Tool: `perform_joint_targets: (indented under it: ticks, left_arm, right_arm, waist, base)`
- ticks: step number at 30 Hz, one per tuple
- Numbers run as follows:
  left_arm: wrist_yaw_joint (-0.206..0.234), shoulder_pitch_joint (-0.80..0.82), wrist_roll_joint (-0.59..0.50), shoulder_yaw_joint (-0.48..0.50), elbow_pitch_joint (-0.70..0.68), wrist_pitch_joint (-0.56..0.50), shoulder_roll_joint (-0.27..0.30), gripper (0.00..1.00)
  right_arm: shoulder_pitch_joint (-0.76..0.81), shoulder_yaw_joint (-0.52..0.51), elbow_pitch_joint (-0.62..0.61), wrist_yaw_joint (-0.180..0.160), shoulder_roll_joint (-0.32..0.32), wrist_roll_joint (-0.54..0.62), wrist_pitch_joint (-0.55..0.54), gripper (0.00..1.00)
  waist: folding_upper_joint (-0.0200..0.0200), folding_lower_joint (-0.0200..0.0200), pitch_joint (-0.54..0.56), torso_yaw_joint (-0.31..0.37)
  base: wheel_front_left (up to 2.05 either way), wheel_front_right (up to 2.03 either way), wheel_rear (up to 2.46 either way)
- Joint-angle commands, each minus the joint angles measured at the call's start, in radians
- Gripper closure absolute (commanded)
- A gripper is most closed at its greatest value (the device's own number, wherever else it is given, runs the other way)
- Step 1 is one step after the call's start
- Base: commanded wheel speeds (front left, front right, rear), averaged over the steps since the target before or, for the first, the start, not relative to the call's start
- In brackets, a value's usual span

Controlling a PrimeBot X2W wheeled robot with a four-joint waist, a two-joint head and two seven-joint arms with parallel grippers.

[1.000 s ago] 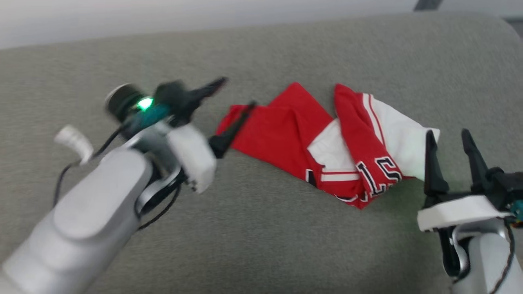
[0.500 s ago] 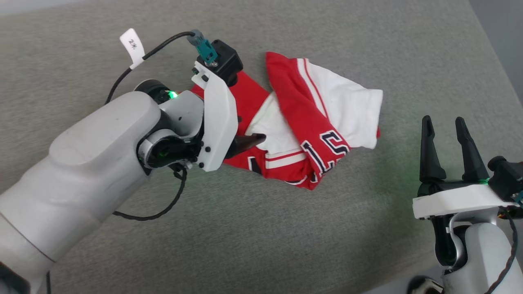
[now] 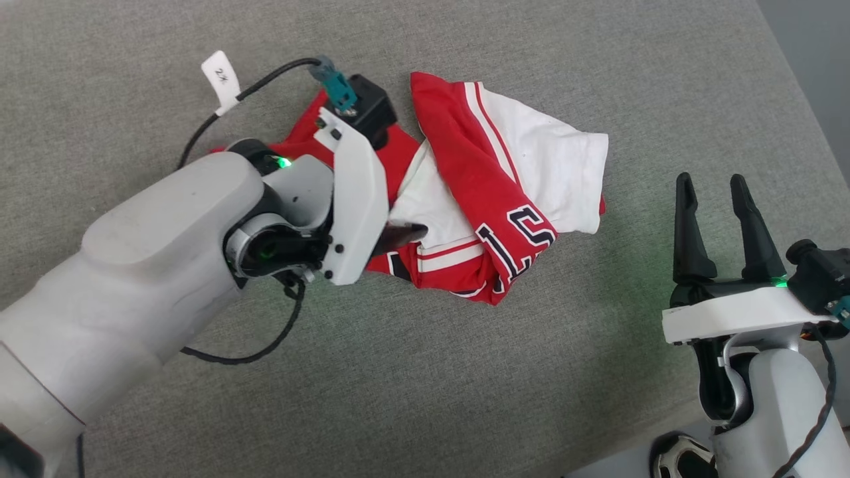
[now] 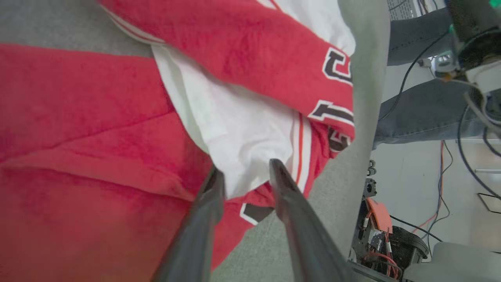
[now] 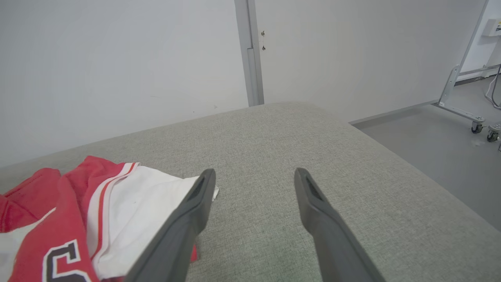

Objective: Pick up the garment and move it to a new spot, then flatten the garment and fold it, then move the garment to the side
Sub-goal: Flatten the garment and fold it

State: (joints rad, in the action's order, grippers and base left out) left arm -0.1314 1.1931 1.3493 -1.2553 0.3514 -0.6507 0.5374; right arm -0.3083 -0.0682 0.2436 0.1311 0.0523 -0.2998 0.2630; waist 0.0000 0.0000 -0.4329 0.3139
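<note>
Two left fingers [image 4: 203, 223] straddled a white fold of the garment [image 4: 242, 43], grip unclear; soft and light, it likely needed bunched layers between them. The right fingers [image 5: 321, 219] stood spread.

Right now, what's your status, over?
Left gripper straddles a white fold of the crumpled red-and-white cloth jersey, grip unclear. Right gripper open, beside it. Nothing blocking.

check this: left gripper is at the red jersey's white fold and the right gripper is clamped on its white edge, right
Not quite. The right gripper is not clamped on the jersey: the right wrist view shows its fingers open over the grey cushion, beside the white edge, holding nothing. The left gripper is indeed at the white fold.
</note>
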Motion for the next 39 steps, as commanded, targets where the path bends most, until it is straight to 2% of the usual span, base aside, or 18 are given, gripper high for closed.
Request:
perform_joint_targets:
  ticks: [1, 4, 9, 14, 15, 17, 22, 25, 29, 33, 39]
  left_arm:
    - [0.002, 0.016, 0.010, -0.002, -0.004, 0.012, -0.001, 1.00]
    - [0.002, 0.030, 0.008, -0.008, -0.012, 0.034, -0.009, 1.00]
    - [0.002, 0.055, 0.035, 0.030, -0.002, 0.154, -0.002, 1.00]
    - [0.002, 0.037, 0.047, 0.066, -0.014, 0.277, 0.096, 1.00]
    - [0.002, 0.037, 0.047, 0.066, -0.014, 0.277, 0.096, 1.00]
    - [0.002, 0.013, 0.055, 0.079, -0.010, 0.329, 0.145, 1.00]
    - [0.002, -0.045, 0.052, 0.110, 0.052, 0.445, 0.263, 1.00]
    - [0.003, -0.081, 0.038, 0.104, 0.128, 0.494, 0.299, 1.00]
    - [0.012, -0.128, 0.021, 0.097, 0.258, 0.551, 0.305, 1.00]
    - [0.016, -0.179, 0.019, 0.083, 0.394, 0.589, 0.279, 1.00]
    - [0.009, -0.230, 0.025, 0.059, 0.546, 0.581, 0.231, 1.00]
  right_arm:
    - [-0.011, -0.001, 0.000, -0.001, -0.001, 0.000, 0.002, 0.00]
    - [-0.007, -0.014, -0.004, -0.001, -0.001, 0.008, 0.002, 0.00]
    - [0.014, -0.039, -0.007, -0.001, -0.001, 0.028, 0.002, 0.00]
    - [0.024, -0.052, -0.007, -0.001, -0.001, 0.063, 0.002, 0.00]
    - [0.024, -0.052, -0.007, -0.001, -0.001, 0.063, 0.002, 0.00]
    - [0.025, -0.056, -0.005, -0.001, -0.001, 0.077, 0.002, 0.00]
    - [0.025, -0.059, 0.003, -0.001, -0.001, 0.103, 0.002, 0.00]
    - [0.023, -0.059, 0.007, -0.001, 0.000, 0.117, 0.002, 0.00]
    - [0.024, -0.050, 0.010, -0.001, 0.000, 0.123, 0.002, 0.00]
    - [0.033, -0.047, 0.012, -0.001, 0.000, 0.129, 0.002, 0.00]
    - [0.049, -0.059, 0.008, -0.001, -0.001, 0.146, 0.002, 0.00]
  waist:
    - [0.0000, 0.0000, 0.000, -0.003]
    - [0.0000, 0.0000, 0.001, -0.017]
    - [0.0000, 0.0000, 0.024, -0.074]
    - [0.0000, 0.0000, 0.062, -0.148]
    - [0.0000, 0.0000, 0.062, -0.148]
    - [0.0000, 0.0000, 0.079, -0.176]
    - [0.0000, 0.0000, 0.106, -0.231]
    - [0.0000, 0.0000, 0.115, -0.249]
    - [0.0000, 0.0000, 0.116, -0.252]
    - [0.0000, 0.0000, 0.116, -0.241]
    - [0.0000, 0.0000, 0.114, -0.230]
  base:
    - [0.00, 0.00, 0.00]
    - [0.00, 0.00, 0.00]
    - [0.00, 0.00, 0.00]
    - [0.00, 0.00, 0.00]
    - [0.00, 0.00, 0.00]
    - [0.00, 0.00, 0.00]
    - [0.00, 0.00, 0.00]
    - [0.00, 0.00, 0.00]
    - [0.00, 0.00, 0.00]
    - [0.00, 0.00, 0.00]
    - [0.00, 0.00, 0.00]
